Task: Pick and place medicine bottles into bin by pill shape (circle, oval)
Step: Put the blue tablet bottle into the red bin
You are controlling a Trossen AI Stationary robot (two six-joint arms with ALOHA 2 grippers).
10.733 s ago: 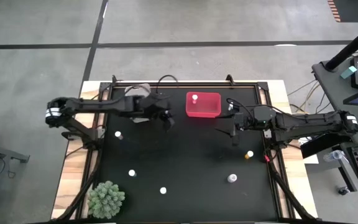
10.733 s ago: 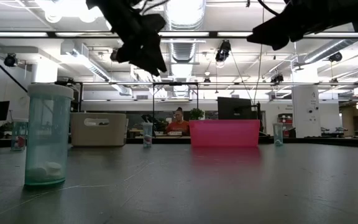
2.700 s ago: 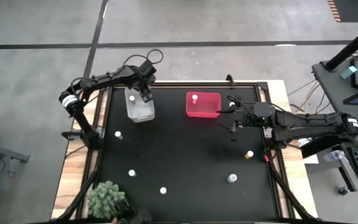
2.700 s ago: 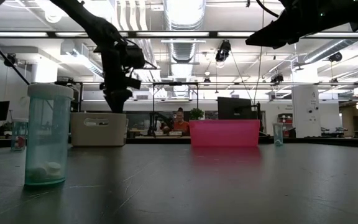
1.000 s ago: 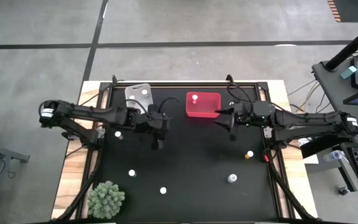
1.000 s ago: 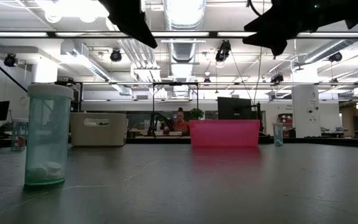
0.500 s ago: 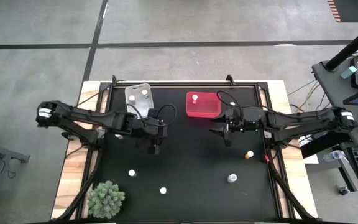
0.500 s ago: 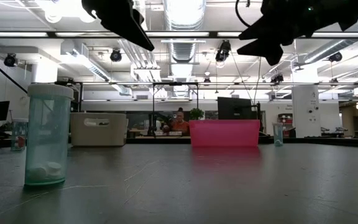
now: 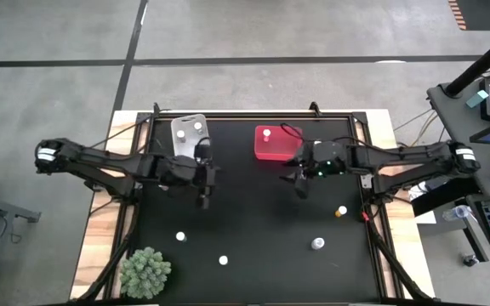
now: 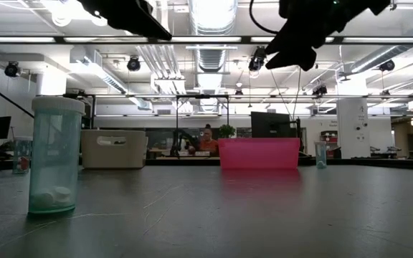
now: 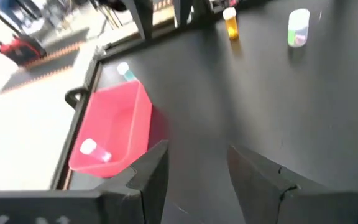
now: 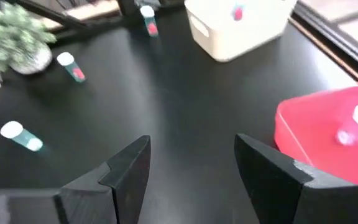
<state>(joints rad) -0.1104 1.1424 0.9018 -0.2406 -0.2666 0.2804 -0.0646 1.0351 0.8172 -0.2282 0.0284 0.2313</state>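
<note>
My left gripper (image 9: 204,194) hangs open and empty above the black mat, near of the whitish-clear bin (image 9: 190,136); its wrist view (image 11: 194,155) looks toward the red bin (image 11: 114,134). My right gripper (image 9: 299,183) hangs open and empty just near of the red bin (image 9: 276,143); in its wrist view (image 12: 191,146) bare mat lies between the fingers. A white-capped bottle (image 9: 266,133) lies in the red bin, and two white caps (image 9: 197,126) show in the clear bin. Loose bottles stand on the mat: two at near left (image 9: 179,237), (image 9: 223,260), a whitish one (image 9: 317,244) and an amber one (image 9: 341,211) at near right.
A green spiky plant (image 9: 145,272) stands at the near left corner. In the low view a teal bottle (image 10: 52,154) stands close to the camera, with both bins (image 10: 259,153) far behind it. The mat's raised black frame (image 9: 373,221) runs round the edge.
Both grippers have gone toward the table's left edge while staying high above the mat. My right gripper has come in from the right side to a place near of the red bin. A bottle has gone from between the two bins; no bin has moved.
</note>
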